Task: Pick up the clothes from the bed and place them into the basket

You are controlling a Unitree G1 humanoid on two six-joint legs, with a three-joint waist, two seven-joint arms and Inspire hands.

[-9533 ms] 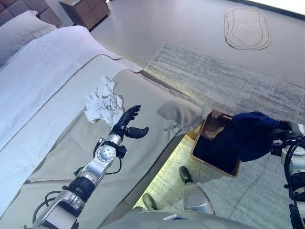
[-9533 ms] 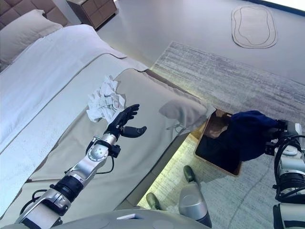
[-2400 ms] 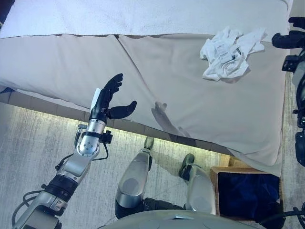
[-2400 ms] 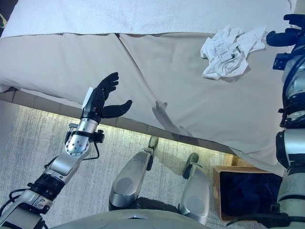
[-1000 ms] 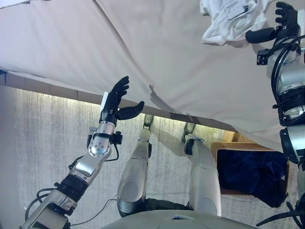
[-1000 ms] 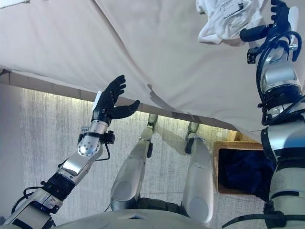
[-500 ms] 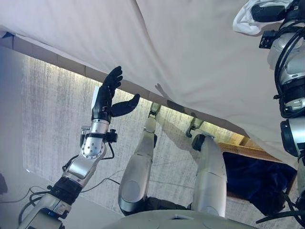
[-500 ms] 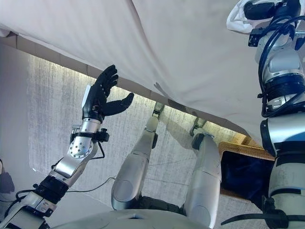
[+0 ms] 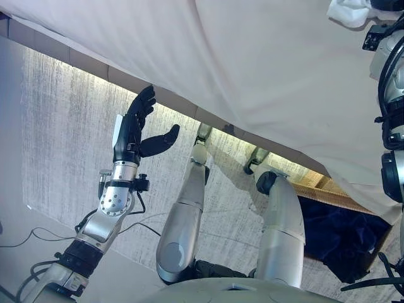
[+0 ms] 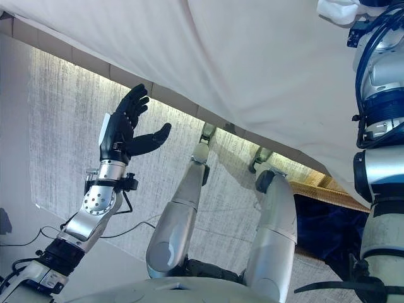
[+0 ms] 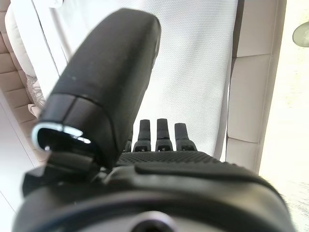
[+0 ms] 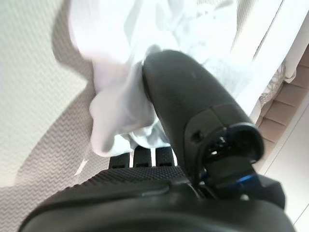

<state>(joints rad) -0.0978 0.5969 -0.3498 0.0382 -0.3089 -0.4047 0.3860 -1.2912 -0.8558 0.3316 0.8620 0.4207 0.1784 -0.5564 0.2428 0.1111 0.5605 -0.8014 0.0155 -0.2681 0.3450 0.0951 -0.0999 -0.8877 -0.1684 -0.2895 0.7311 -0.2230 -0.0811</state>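
A crumpled white garment (image 9: 347, 11) lies on the beige bed cover (image 9: 265, 63) at the far right. My right hand (image 12: 188, 96) is on it, and the white cloth (image 12: 120, 111) bunches up against the hand and hides part of it. My left hand (image 9: 136, 129) is held up open over the rug in front of the bed's edge, holding nothing. The wicker basket (image 9: 328, 188) stands on the floor at the lower right, partly under the hanging cover, with dark blue clothes (image 9: 341, 237) inside.
A grey rug (image 9: 69, 120) covers the floor along the lit lower edge of the bed. The left wrist view shows the bed's white sheet (image 11: 193, 63) and a padded headboard (image 11: 253, 72).
The camera has swung, so the whole view has shifted. My right hand has gone from over the basket to on top of the white garment. The left hand stays raised and open.
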